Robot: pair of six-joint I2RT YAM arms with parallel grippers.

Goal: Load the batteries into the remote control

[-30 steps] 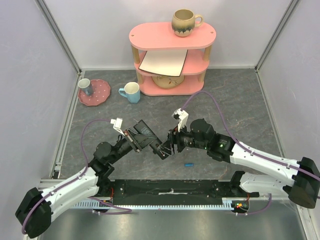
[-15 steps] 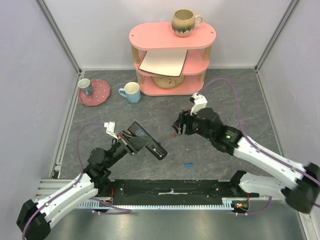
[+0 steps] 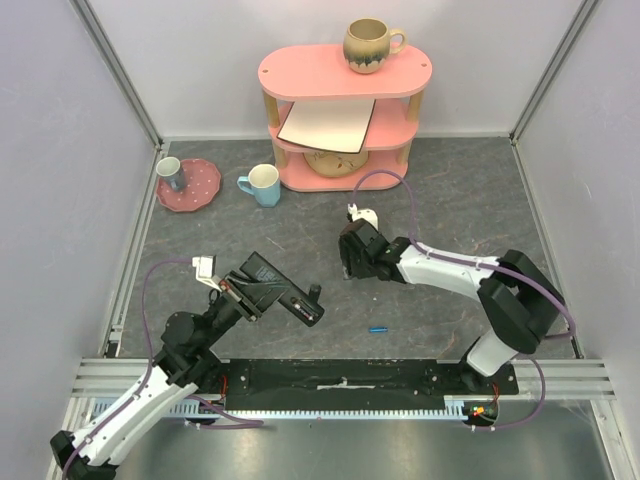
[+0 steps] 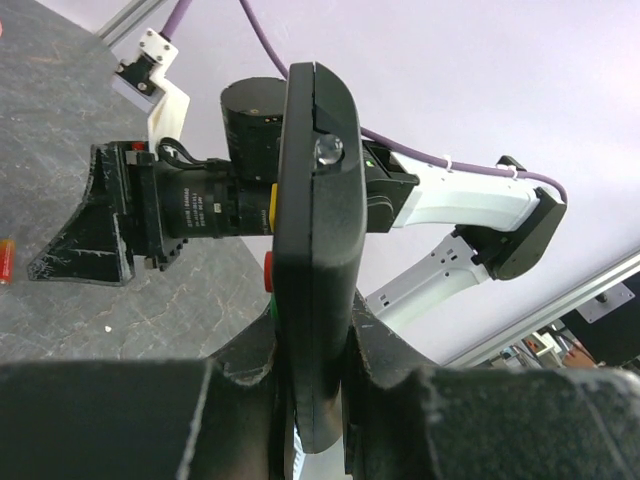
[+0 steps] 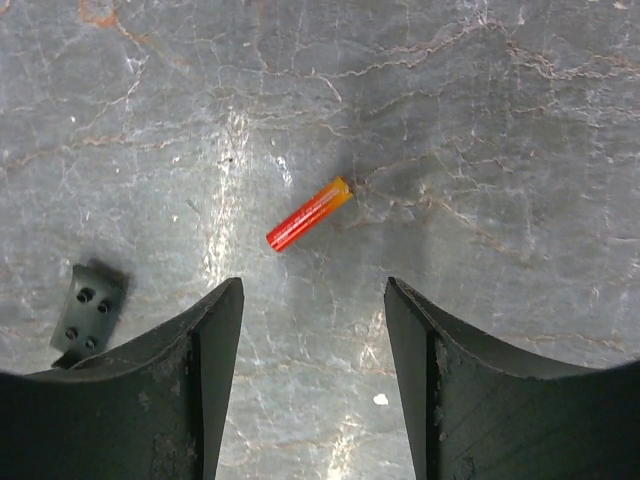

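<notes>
**Operator:** Report the left fingers [image 4: 240, 400].

**Technician:** They are clamped on the remote [image 4: 315, 250], one finger against each broad face. In the left wrist view the remote stands edge-on, rising from the grip at bottom centre of the frame. In the top view the remote [image 3: 292, 298] sits left of centre and slants toward the lower right from the left fingers [image 3: 262, 283].

**Operator:** Report the right fingers [image 5: 215, 380].

**Technician:** They are spread wide and hold nothing. In the top view the right fingers [image 3: 350, 265] point down at the table [image 3: 200, 240], just right of centre.

**Operator:** Locate the batteries.

**Technician:** The red-orange battery [image 5: 308, 214] lies flat on the table at the centre of the right wrist view. It is tilted up to the right, beyond the fingertips and in line with the gap between them, touching neither. The blue battery [image 3: 377, 328] lies on the table at lower centre of the top view, apart from both arms.

**Operator:** Other items near the right fingers?

**Technician:** A small black plate [image 5: 85, 315] with holes lies on the table at lower left of the right wrist view.
</notes>
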